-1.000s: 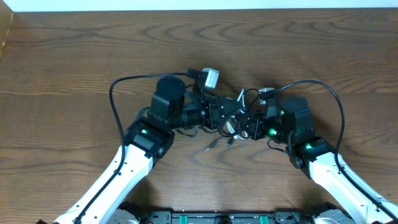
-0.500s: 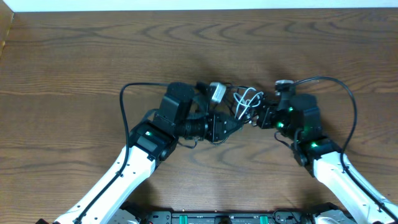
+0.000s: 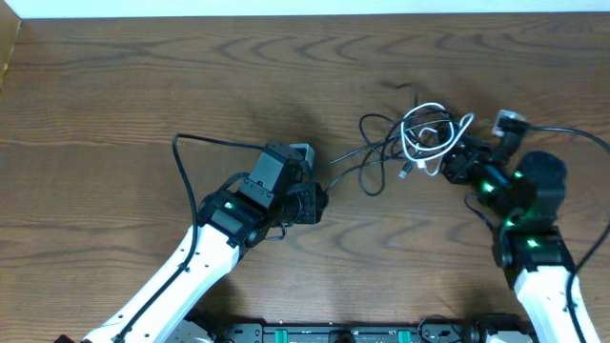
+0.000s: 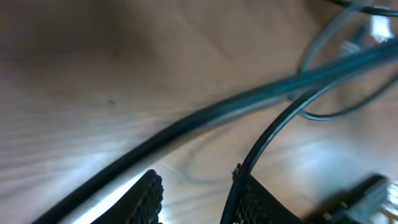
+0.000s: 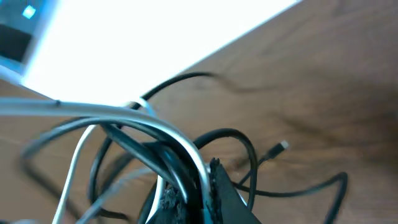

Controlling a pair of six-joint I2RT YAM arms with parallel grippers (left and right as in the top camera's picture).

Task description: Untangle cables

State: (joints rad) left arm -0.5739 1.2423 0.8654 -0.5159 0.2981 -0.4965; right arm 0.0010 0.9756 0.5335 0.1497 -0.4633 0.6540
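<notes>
The right fingers (image 5: 219, 194) pinch the tangled black and white cables (image 3: 419, 138), right of the middle, nearer the worktop's (image 3: 114, 86) far edge. The left fingers (image 4: 147, 195) stand apart, gripping nothing, a black strand (image 4: 264, 142) alongside.

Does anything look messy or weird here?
Yes. The cables are one knotted clump above the table, by the right gripper, which pinches them. The white cable loops in and out of the black ones.

On my overhead feed I see a dark brown, wood-grain tabletop (image 3: 114, 86) filling the view, a white strip (image 3: 286, 7) running along its far edge, and a paler wooden piece (image 3: 6, 52) at the far-left corner.
</notes>
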